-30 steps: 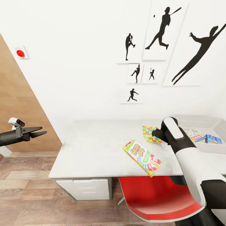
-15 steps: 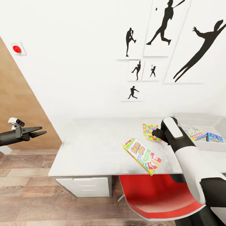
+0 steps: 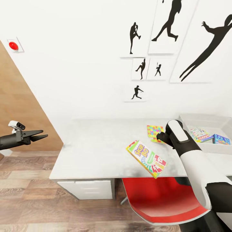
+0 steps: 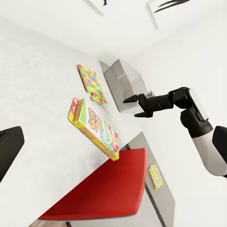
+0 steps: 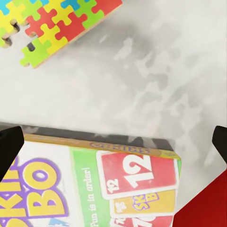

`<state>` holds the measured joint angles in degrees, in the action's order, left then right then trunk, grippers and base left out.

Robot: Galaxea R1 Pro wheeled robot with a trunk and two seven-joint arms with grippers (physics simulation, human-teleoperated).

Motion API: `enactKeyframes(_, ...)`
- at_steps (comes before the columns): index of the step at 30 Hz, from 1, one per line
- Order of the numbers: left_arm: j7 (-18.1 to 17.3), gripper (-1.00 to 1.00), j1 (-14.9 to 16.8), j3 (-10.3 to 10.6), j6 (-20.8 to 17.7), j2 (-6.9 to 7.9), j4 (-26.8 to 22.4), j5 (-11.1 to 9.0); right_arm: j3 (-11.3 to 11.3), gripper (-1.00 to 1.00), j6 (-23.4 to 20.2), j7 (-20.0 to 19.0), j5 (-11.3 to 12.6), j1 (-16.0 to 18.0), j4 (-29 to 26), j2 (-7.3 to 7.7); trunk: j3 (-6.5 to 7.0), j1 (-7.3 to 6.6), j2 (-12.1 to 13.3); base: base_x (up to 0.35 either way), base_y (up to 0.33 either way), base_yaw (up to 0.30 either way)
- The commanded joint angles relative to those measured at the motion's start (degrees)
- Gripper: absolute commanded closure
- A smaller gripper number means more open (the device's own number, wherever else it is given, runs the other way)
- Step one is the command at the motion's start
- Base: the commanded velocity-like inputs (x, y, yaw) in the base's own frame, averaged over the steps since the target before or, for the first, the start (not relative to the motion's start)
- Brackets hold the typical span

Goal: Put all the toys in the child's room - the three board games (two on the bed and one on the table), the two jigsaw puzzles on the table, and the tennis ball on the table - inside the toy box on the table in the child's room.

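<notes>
Progress, as I judge it, is about a third. Two games, the white-and-red one [image 3: 199,134] and the small blue one [image 3: 220,140], already lie inside the toy box [image 3: 193,117] at the far right of the table [image 3: 93,145]. The SKIP-BO box [image 3: 146,159] is not yet in: it lies face up near the table's front edge, above the red chair [image 3: 161,199], with one corner that seems to jut past the edge. One puzzle [image 3: 154,132] lies flat on the table between that box and the toy box, touching neither. In the left wrist view a second coloured square [image 4: 156,176] lies on a grey surface beyond the chair. I take it for the other puzzle but cannot be sure. Where the ball is I cannot tell. My right gripper [image 4: 131,108] hangs over the table between the puzzle and the SKIP-BO box, fingers spread wide and empty, with the game's red cards straight below it. My left gripper [image 3: 40,135] is out to the side over the floor, well apart from the table, carrying nothing. Its fingers are parted. By my count, the SKIP-BO box, both puzzles and the ball are left.
</notes>
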<state>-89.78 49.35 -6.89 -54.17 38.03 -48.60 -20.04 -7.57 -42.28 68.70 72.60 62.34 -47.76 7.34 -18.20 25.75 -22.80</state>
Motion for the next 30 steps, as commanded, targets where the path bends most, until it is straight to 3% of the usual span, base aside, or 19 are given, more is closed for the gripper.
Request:
enactKeyframes(1,-0.2,-1.00,0.0,0.0,-0.6,0.02,0.0,0.0,-0.2,-1.00,-0.4,0.5,0.4,0.1,0.0,0.11,-0.21,0.03,-0.1,0.005,0.000,0.000)
enactKeyframes(30,-0.2,-1.00,0.0,0.0,-0.5,0.11,0.0,0.0,-0.2,-1.00,-0.4,0.4,0.4,-0.1,-0.2,0.09,-2.69,0.03,-0.1,0.030,0.015,0.001)
